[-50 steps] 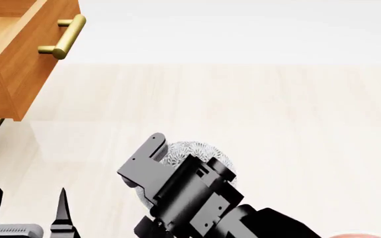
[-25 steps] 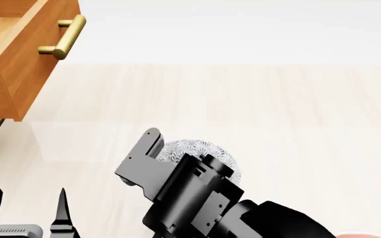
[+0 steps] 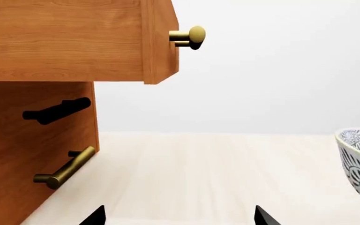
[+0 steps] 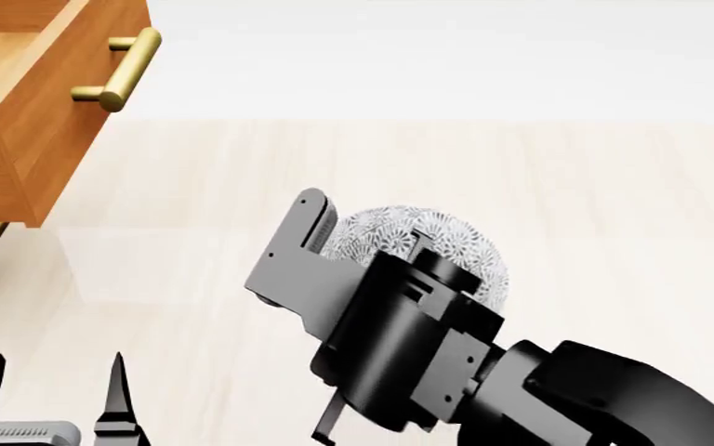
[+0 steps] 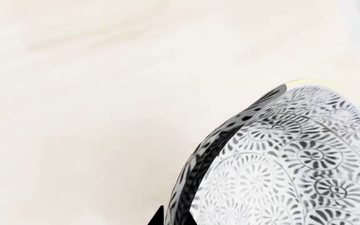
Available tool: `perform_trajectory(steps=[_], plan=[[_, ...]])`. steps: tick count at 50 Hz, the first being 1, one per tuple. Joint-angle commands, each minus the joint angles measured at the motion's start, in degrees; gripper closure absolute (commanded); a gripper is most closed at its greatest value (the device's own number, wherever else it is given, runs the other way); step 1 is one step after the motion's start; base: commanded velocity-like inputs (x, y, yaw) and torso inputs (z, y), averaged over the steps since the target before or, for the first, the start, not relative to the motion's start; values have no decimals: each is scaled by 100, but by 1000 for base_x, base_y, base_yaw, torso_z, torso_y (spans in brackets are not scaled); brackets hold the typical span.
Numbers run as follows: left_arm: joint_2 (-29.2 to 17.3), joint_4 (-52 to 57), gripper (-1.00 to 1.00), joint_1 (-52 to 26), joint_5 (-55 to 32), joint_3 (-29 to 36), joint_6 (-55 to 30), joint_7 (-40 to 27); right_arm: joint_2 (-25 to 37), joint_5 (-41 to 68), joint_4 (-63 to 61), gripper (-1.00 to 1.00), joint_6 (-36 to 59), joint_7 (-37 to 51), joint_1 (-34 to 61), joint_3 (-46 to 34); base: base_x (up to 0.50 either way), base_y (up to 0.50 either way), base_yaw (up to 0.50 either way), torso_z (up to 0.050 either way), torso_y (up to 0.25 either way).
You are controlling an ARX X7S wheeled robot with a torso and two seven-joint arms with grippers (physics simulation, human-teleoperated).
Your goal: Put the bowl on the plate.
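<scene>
bowl point(image 4: 438, 243) now higher over pale wood tabletop point(image 4: 556, 186), right fingers point(image 5: 165, 216) pinching its rim, left fingers point(image 4: 115, 390) spread

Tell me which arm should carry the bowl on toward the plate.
Right. Its pincer is at the bowl, one fingertip astride the rim in the wrist view. The left pincer sits apart, open and empty. No plate shows.

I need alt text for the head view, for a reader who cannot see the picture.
The right gripper holds the patterned bowl by its rim above a pale wooden table. An open wooden drawer with a brass handle is at the upper left, and the left gripper tips show at the lower left.
</scene>
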Motion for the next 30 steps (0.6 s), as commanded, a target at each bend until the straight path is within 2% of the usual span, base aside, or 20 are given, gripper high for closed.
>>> perform_trajectory(steps=[1, 15, 30], plan=[[-17, 25, -100, 10, -4, 25, 6, -18, 389, 29, -651, 100, 358, 235, 317, 186, 0, 0, 0, 0, 0], [-45, 50, -100, -21, -51, 25, -35, -37, 883, 196, -1372, 100, 973, 386, 567, 186, 0, 0, 0, 0, 0], [-63, 57, -100, -30, -99, 47, -42, -35, 1788, 632, -2580, 100, 2028, 967, 760, 601, 0, 0, 0, 0, 0]])
